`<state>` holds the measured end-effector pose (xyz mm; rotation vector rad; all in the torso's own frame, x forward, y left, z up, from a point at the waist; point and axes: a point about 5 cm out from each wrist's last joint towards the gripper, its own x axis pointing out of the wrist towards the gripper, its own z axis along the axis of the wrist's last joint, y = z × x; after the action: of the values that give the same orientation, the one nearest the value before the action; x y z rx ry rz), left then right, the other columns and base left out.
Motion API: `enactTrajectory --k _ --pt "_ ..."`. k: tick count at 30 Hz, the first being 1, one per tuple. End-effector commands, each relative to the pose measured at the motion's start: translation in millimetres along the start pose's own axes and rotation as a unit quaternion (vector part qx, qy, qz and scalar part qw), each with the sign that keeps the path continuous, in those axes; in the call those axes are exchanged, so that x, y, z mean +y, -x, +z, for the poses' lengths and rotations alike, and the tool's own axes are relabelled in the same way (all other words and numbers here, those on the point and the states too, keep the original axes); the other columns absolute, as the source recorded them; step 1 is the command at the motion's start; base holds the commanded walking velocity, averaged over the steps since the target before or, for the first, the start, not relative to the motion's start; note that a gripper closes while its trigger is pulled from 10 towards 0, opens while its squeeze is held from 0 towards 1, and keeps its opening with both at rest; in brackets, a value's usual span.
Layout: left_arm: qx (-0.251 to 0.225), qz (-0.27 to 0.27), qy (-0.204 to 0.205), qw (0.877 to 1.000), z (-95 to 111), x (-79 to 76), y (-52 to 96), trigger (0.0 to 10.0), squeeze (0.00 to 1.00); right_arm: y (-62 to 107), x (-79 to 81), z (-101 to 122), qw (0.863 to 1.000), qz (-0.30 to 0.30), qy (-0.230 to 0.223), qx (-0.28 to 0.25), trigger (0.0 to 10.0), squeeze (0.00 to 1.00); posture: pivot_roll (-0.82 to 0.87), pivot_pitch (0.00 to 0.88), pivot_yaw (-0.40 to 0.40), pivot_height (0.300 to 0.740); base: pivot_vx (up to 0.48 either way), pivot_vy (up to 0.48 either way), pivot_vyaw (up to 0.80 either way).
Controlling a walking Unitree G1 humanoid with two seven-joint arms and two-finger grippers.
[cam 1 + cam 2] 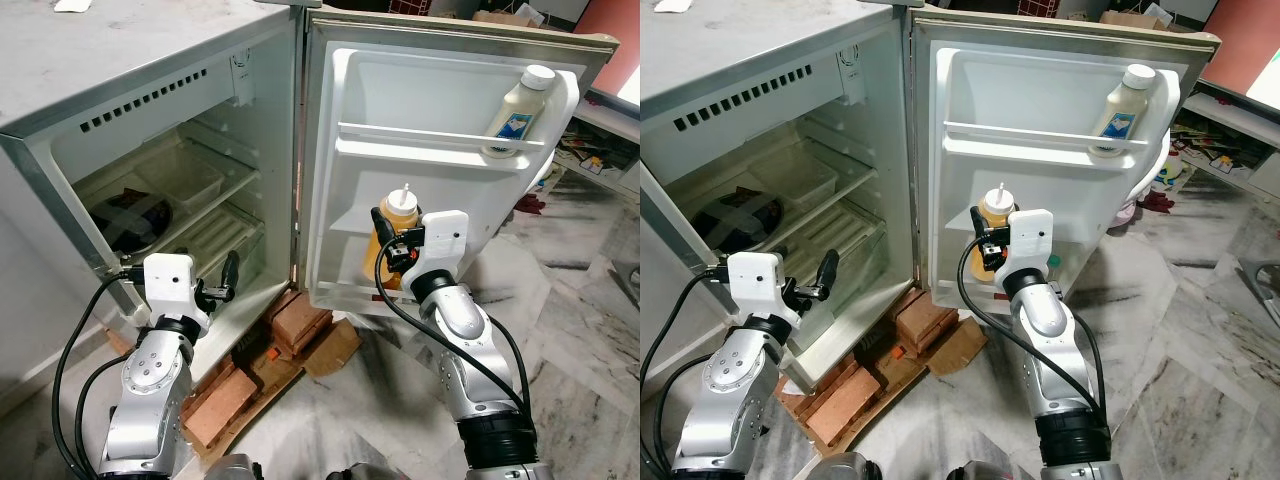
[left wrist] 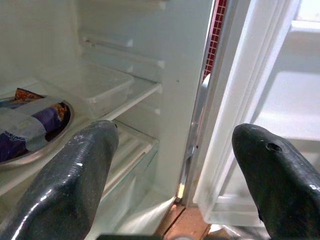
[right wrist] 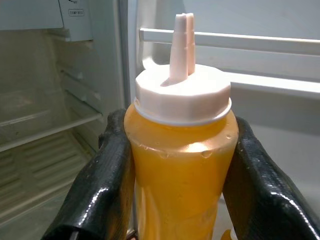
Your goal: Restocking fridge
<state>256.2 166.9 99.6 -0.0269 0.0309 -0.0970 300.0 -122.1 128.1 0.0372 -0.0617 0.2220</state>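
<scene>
Marble floor (image 1: 570,300) spread beneath the open fridge (image 1: 180,150). Against its door (image 1: 440,110), the right tool (image 3: 177,165) clamped a yellow squeeze bottle (image 3: 180,170), white-capped with a nozzle. Facing the fridge shelves, the left tool (image 2: 175,165) gaped wide, holding nothing.

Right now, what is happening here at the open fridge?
The robot is restocking the fridge. Its right gripper is shut on a yellow squeeze bottle with a white nozzle cap, held upright at the lower part of the open fridge door. A white-capped bottle already stands in the top door shelf. The left gripper is open and holds nothing, in front of the fridge's lower shelves, where a metal plate with a wrapped packet and a clear plastic container sit.
</scene>
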Motion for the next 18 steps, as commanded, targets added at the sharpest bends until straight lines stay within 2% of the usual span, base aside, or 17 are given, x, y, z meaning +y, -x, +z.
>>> enactTrajectory --k 1,13,18 --pt "-0.007 -0.008 0.014 1.0 4.0 -3.9 0.0 10.0 0.0 -2.4 -0.7 4.6 1.0 0.0 0.007 -0.012 10.0 0.0 0.11 0.041 -0.09 0.74 0.0 0.0 0.0" --pt "-0.007 0.003 0.006 1.0 4.0 -3.3 -2.5 10.0 0.0 -3.8 0.0 4.3 1.0 0.003 0.007 -0.012 10.0 0.0 0.11 0.046 -0.094 0.74 0.0 0.0 0.0" --pt "-0.009 0.008 0.004 1.0 4.6 -2.8 -3.3 10.0 0.0 -4.3 0.0 4.2 1.0 0.005 0.006 -0.012 10.0 0.0 0.11 0.044 -0.096 0.713 0.0 0.0 0.0"
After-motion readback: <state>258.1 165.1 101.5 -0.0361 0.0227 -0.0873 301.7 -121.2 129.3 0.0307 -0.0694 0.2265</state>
